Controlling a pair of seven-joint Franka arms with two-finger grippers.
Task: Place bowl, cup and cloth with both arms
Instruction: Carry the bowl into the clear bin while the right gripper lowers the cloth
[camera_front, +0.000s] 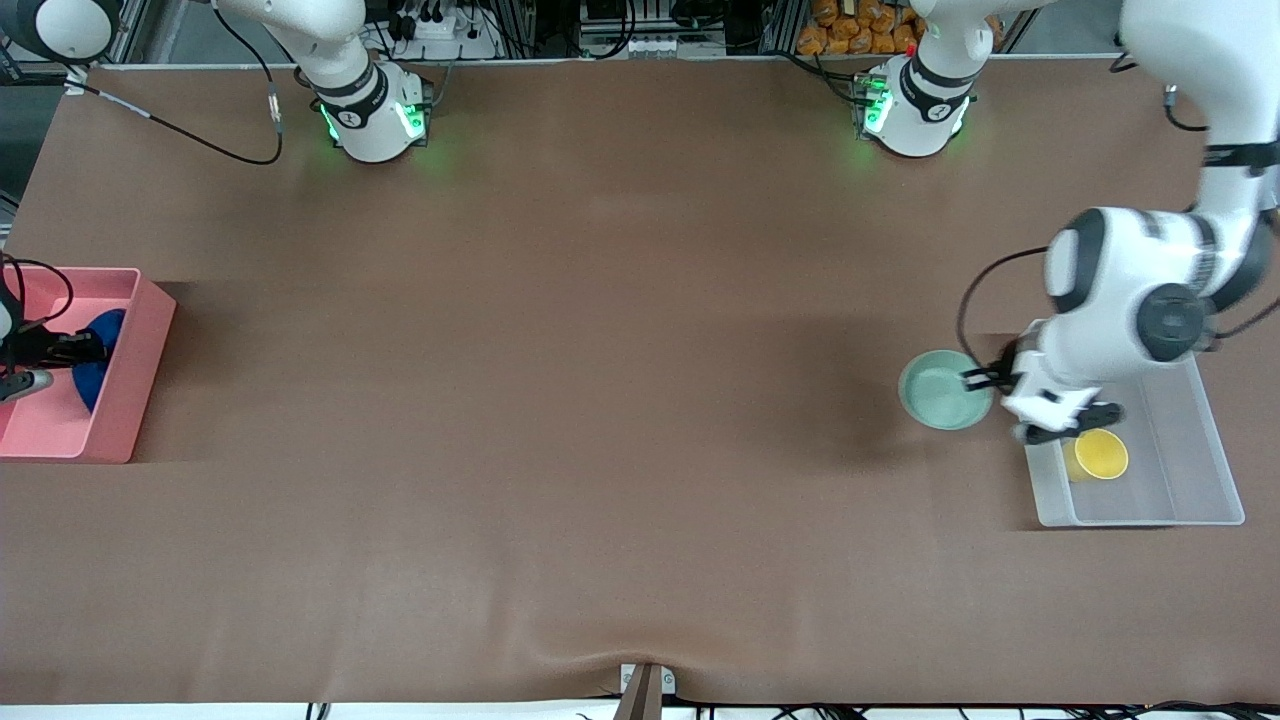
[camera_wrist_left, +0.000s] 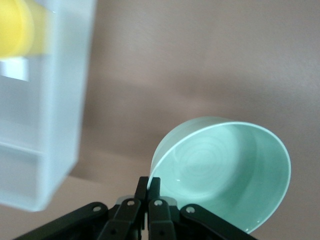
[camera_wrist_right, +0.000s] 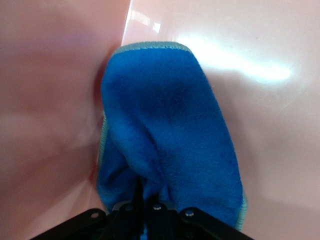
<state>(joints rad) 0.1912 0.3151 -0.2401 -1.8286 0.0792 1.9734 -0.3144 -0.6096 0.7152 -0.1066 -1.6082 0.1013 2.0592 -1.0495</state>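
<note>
The mint-green bowl (camera_front: 940, 392) (camera_wrist_left: 225, 170) is beside the clear bin (camera_front: 1195, 450), toward the left arm's end of the table. My left gripper (camera_front: 973, 380) (camera_wrist_left: 149, 184) is shut on the bowl's rim, one finger inside and one outside. The yellow cup (camera_front: 1101, 455) (camera_wrist_left: 15, 27) stands upright inside the clear bin (camera_wrist_left: 55, 100). The blue cloth (camera_front: 105, 330) (camera_wrist_right: 170, 135) hangs bunched inside the pink bin (camera_front: 135, 370), against its wall. My right gripper (camera_front: 82, 350) (camera_wrist_right: 150, 200) is shut on a fold of it.
The pink bin (camera_wrist_right: 260, 60) sits at the right arm's end of the table and the clear bin at the left arm's end. Brown table covering (camera_front: 600, 400) stretches between them. Cables (camera_front: 200, 145) lie near the right arm's base.
</note>
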